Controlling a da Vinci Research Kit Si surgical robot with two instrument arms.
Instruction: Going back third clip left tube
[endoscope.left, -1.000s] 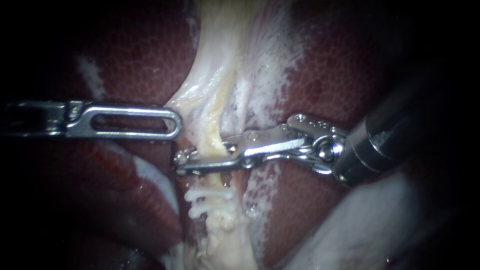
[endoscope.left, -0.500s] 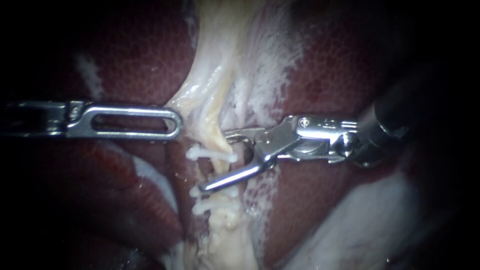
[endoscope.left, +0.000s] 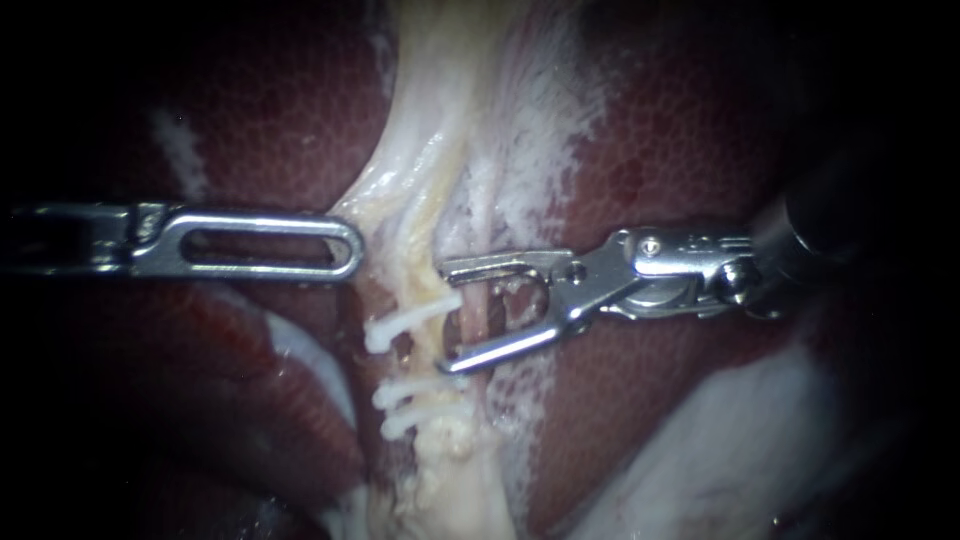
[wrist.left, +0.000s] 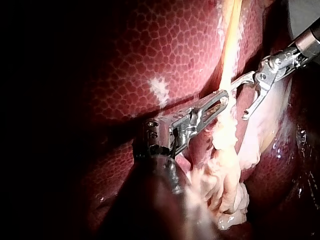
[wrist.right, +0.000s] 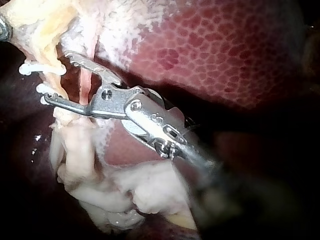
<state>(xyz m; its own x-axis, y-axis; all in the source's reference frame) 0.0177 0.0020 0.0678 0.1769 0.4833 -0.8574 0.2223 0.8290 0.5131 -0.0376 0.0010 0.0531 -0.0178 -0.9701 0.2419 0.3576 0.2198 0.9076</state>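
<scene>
Since half a second ago the right instrument (endoscope.left: 443, 317) has drawn back to the right. Its lower jaw tip then reached across the left tube (endoscope.left: 432, 285) at the level of the lower clips (endoscope.left: 412, 390); now it lies just right of that tube. Its jaws stand wide apart and hold nothing; a thin pink tube (wrist.right: 85, 84) shows in the gap between them, gripped by neither. The top clip (endoscope.left: 413, 319) was nearly level then and now tilts, its left end lower than its right. It sits across the left tube, a little below the level of the left instrument's tip, with the two lower clips close under it, roughly level. The left tube is pale yellow and runs up and down the endoscope view, with dark red liver (endoscope.left: 680, 130) on both sides; each clip's long axis crosses it. The left instrument (endoscope.left: 352, 247) has not shifted: it lies level, pointing right, its jaws closed on the edge of the pale tissue (endoscope.left: 385, 215) beside the tube.
</scene>
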